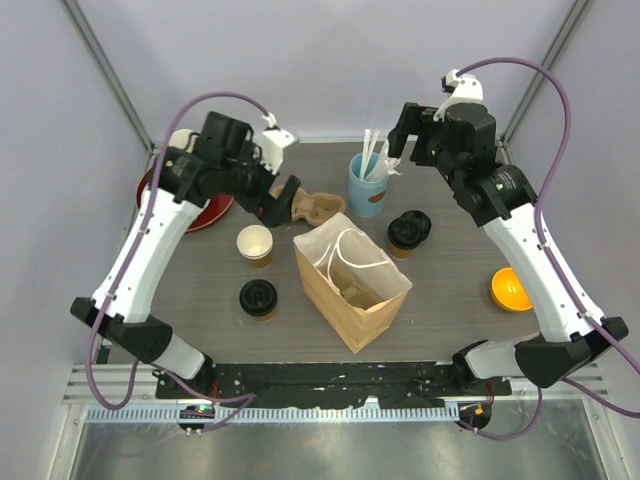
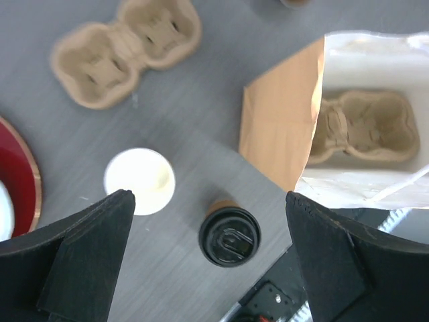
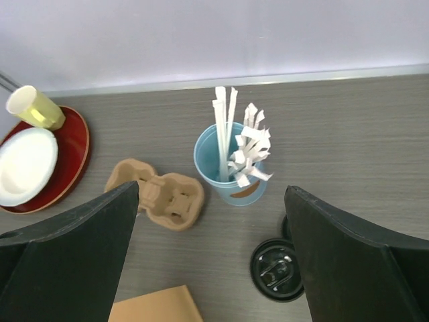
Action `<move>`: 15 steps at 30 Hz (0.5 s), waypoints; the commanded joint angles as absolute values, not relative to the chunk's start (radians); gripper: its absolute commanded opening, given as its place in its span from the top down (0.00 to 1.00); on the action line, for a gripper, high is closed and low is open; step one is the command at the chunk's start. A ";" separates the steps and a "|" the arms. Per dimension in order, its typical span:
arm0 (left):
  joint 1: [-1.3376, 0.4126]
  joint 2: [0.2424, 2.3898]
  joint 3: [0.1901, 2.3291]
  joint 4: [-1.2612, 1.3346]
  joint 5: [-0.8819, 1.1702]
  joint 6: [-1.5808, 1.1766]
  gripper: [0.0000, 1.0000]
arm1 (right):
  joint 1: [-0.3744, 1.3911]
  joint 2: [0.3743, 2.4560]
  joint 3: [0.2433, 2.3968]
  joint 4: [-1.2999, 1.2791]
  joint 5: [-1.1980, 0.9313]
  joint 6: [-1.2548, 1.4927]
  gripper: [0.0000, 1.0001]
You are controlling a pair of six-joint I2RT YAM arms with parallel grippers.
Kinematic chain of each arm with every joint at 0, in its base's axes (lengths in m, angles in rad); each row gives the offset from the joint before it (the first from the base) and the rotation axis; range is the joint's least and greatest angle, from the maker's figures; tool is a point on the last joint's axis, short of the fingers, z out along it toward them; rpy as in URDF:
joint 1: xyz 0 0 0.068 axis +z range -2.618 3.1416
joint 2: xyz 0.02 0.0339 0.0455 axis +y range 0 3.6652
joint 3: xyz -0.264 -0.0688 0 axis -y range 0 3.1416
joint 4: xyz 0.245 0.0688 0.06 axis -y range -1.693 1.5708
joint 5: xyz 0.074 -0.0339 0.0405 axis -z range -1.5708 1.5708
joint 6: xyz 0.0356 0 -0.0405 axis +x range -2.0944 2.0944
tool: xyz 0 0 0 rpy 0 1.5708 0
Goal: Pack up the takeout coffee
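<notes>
Shows packing barely begun: one tan paper cup with black sip lid (image 1: 258,298) left of the open brown paper bag (image 1: 332,298), second lidded cup (image 1: 405,235) right, both outside, only a moulded pulp carrier (image 2: 365,127) inside, left gripper (image 2: 208,198) and right gripper (image 3: 211,191) spread wide, empty.

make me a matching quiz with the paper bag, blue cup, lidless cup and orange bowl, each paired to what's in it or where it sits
Things
1. paper bag
2. blue cup
3. lidless cup
4. orange bowl

Matches
A. holds white straws
B. alone by the right edge of the table
C. holds a pulp cup carrier
D. empty, white inside, left of the bag

Pairs: 1-C, 2-A, 3-D, 4-B
</notes>
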State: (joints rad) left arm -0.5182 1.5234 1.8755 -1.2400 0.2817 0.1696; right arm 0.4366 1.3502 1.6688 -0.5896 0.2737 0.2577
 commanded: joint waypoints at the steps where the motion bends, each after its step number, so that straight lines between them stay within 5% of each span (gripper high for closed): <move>1: -0.456 1.450 2.044 -1.312 0.272 0.167 0.00 | 0.431 1.301 1.693 -0.596 0.253 0.425 0.04; 15: -0.336 1.147 1.520 -1.281 0.281 0.092 0.11 | 0.411 1.315 1.681 -1.096 0.319 0.759 0.18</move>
State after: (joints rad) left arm -0.3454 1.1515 1.6104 -1.2976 0.2394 0.1295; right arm 0.4229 1.3415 1.6905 -0.9070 0.3046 0.5896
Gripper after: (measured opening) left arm 0.894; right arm 0.833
